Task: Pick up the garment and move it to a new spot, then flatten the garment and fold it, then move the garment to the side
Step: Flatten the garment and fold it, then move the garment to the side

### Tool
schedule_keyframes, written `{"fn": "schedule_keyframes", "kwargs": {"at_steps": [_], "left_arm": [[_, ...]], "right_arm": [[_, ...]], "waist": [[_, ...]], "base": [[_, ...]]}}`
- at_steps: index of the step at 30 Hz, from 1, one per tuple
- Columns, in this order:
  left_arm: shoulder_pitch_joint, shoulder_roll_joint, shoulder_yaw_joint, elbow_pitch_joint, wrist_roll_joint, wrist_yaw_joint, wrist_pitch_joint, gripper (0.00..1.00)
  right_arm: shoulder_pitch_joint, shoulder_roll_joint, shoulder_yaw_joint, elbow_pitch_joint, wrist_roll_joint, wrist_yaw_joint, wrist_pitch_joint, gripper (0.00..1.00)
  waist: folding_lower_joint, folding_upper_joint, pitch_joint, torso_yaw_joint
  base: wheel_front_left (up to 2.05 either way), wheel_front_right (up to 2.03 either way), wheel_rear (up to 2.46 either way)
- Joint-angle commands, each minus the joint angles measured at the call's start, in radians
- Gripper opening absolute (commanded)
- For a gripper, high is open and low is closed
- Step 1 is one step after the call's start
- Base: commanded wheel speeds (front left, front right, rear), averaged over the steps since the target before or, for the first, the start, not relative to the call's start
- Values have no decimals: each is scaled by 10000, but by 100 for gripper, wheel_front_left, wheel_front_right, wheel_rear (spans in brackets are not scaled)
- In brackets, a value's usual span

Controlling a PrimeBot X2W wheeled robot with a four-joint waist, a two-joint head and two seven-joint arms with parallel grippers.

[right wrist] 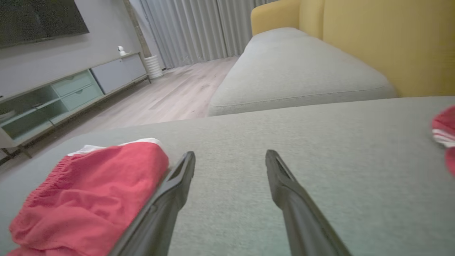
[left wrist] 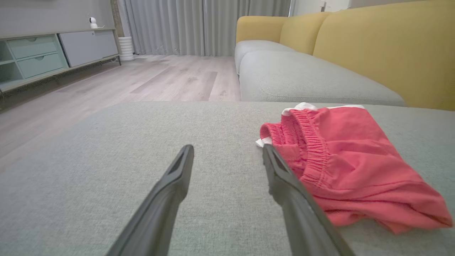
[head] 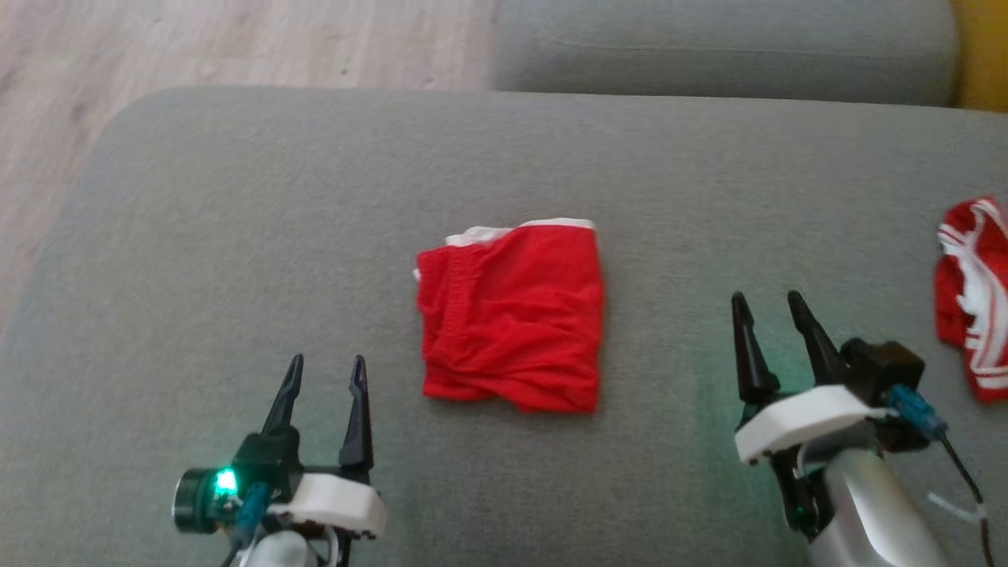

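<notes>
Garment (head: 512,315) folded, waistband (head: 461,315) leftward, nearly square

Two garments are present: one folded red garment (head: 512,315) and one red striped garment (head: 972,299). Two grippers are present: the left gripper (head: 327,362) and the right gripper (head: 765,299). Two grey cushions are present: the near cushion (head: 236,236) and the far cushion (head: 709,47).
</notes>
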Motion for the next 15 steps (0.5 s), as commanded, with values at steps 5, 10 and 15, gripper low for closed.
{"fn": "schedule_keyframes", "kwargs": {"at_steps": [5,10,15], "left_arm": [[462,32,745,-509,307,35,-67,100],[848,32,906,-636,273,26,-67,100],[798,32,818,-706,238,-28,-67,100]], "right_arm": [[380,82,-129,-389,-379,65,-117,100],[720,82,-176,-332,-351,65,-118,100],[640,82,27,-291,-198,65,-118,100]], "waist": [[0,0,-407,-613],[0,0,-502,-728],[0,0,-365,-567]], "base": [[0,0,0],[0,0,0],[0,0,0]]}}
